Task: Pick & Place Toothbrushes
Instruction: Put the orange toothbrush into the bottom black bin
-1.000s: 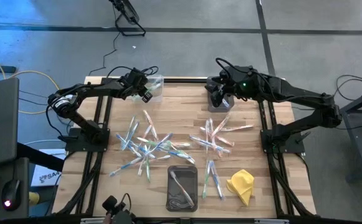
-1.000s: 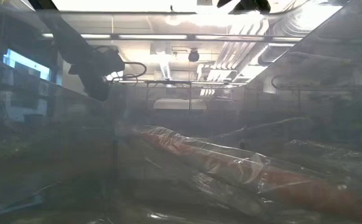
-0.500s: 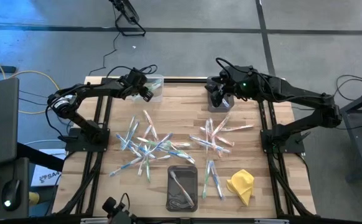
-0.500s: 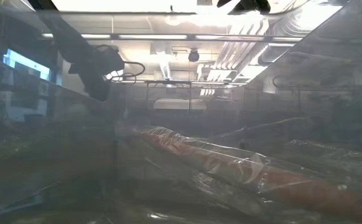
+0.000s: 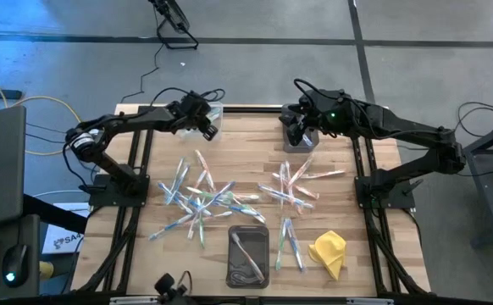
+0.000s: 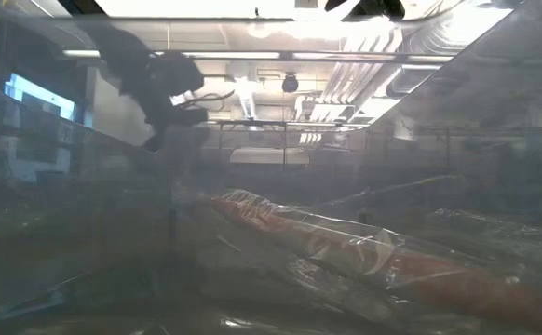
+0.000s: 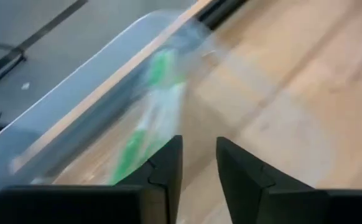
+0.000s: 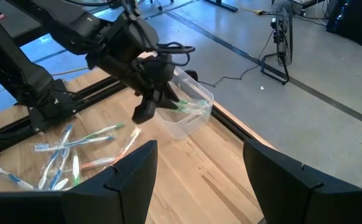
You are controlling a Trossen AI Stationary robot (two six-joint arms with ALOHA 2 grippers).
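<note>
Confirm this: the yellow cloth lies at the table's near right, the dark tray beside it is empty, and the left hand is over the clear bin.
Wrong: the dark tray holds a toothbrush, as the high view shows. The yellow cloth and the left hand over the clear bin are right.

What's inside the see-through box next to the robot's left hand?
The clear bin holds green-accented toothbrushes. The left gripper and the blurry plastic hide how many.

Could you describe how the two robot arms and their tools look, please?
Both arms are black, slim and jointed, with black cables looping near the wrists. The right arm shows a small green light. The left tool and right tool each have two dark, angular, wedge-shaped fingers.
</note>
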